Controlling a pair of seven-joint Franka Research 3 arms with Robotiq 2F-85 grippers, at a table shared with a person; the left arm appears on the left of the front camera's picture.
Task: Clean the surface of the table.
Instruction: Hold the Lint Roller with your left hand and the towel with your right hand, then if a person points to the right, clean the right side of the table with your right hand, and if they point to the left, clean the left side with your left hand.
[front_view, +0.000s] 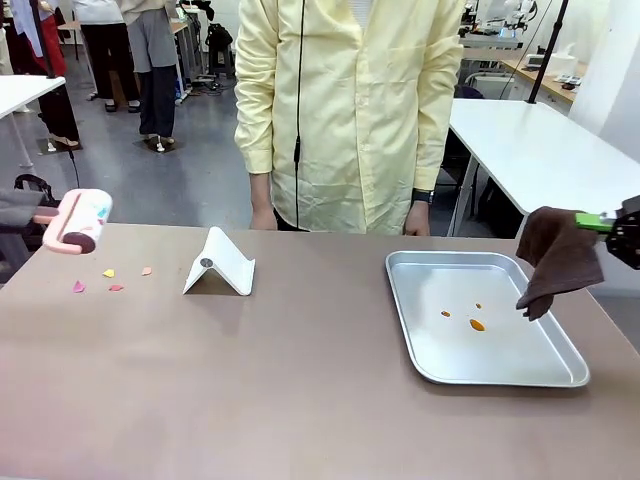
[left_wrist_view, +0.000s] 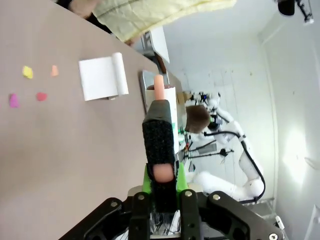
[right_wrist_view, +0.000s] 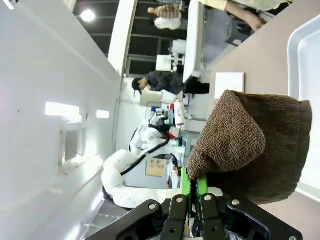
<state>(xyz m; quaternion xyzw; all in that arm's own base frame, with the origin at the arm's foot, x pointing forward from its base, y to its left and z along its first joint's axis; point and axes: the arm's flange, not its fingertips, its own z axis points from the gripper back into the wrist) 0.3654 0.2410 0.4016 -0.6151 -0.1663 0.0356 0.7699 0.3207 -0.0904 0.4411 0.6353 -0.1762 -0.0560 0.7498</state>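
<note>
The brownish table (front_view: 300, 390) carries several small coloured scraps (front_view: 108, 273) at its far left; the left wrist view shows them as scraps (left_wrist_view: 27, 72) too. My left gripper (left_wrist_view: 162, 172) is shut on the pink handle of a lint roller (front_view: 78, 222), held well above the table's left edge. My right gripper (front_view: 612, 224) is shut on a brown cloth (front_view: 560, 258), which hangs over the right rim of a metal tray (front_view: 500, 375). In the right wrist view the cloth (right_wrist_view: 250, 145) droops from the shut fingers.
Orange spots (front_view: 476, 324) lie in the tray. A white folded stand (front_view: 220, 266) sits left of centre. A person in a yellow shirt stands at the far edge, one hand (front_view: 263, 216) and the other hand (front_view: 417, 220) near the table. White tables stand behind.
</note>
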